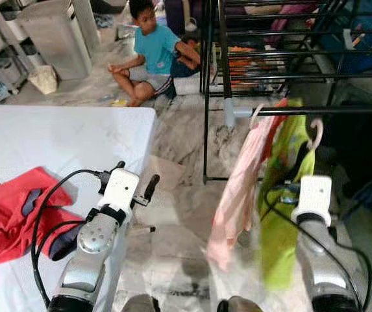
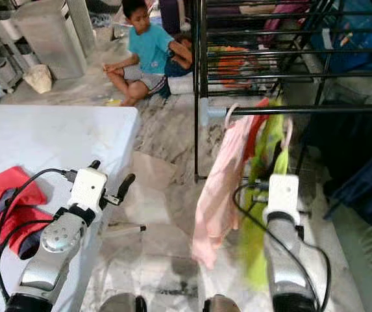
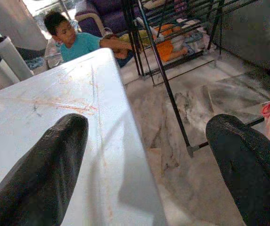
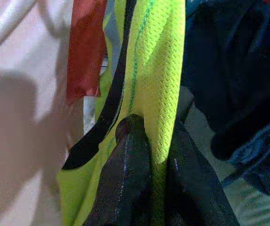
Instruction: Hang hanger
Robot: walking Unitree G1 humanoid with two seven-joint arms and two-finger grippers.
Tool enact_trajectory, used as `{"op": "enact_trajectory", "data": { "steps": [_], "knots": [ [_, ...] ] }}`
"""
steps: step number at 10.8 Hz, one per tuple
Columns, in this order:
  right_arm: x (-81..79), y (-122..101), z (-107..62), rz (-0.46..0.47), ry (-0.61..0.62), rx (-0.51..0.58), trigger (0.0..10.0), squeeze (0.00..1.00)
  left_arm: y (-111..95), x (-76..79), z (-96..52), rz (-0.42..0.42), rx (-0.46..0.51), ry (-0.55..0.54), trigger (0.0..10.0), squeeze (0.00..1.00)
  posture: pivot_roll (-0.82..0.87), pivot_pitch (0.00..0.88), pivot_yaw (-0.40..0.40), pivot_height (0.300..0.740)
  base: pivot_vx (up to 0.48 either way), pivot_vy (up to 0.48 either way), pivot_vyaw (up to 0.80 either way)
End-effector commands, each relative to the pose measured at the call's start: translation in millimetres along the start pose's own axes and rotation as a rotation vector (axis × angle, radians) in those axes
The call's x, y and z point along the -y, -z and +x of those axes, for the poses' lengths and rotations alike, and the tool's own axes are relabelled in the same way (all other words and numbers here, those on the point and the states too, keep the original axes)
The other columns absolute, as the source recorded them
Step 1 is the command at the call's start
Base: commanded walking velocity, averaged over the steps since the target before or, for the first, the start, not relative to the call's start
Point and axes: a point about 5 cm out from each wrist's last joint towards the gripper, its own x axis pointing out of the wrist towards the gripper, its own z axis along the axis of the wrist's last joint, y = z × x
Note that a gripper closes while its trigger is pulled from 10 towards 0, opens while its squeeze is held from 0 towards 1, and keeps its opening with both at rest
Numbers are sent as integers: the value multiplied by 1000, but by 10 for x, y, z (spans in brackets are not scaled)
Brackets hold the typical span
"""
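Neon-yellow mesh shirt (image 4: pixel 160 61) with black trim, pale hanger (image 1: pixel 316 132) — not yet hooked on rail (image 1: pixel 328 111), right gripper (image 4: pixel 159 141) jaws pinching it, left gripper (image 3: pixel 149 155) jaws spread.

No writing, label, brand or number can be read anywhere here.

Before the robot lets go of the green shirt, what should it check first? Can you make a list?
1. Hanger hook over the black rail: not yet, it is below the rail.
2. Right gripper gripping the lime green shirt: ok, jaws pinched on the fabric.
3. Pink garment beside it already hanging on the rail: ok.
4. Left gripper free: ok, jaws open and holding nothing, beside the white table.
5. Person sitting on the floor, close to the rack: ok.
6. Red cloth waiting on the table: ok.
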Motion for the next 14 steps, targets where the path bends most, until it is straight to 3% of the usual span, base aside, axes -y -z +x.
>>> {"op": "enact_trajectory", "data": {
  "steps": [1,4,9,14],
  "knots": [
    [7,-197,12,9,15,73,10000,0,-34,-40,8,12,14,-14,10000,0,-12,0,54,740,0,0,0],
    [135,-274,68,6,61,53,10000,0,-63,-14,49,3,25,-17,10000,0,-11,0,42,740,0,0,0],
    [57,-246,27,35,58,-6,10000,0,-51,11,41,0,20,-4,10000,0,-10,0,42,740,-48,0,0],
    [57,-73,28,88,63,-138,10000,0,-49,28,53,-2,18,2,10000,0,-10,0,40,740,-240,0,0]
  ]
}}
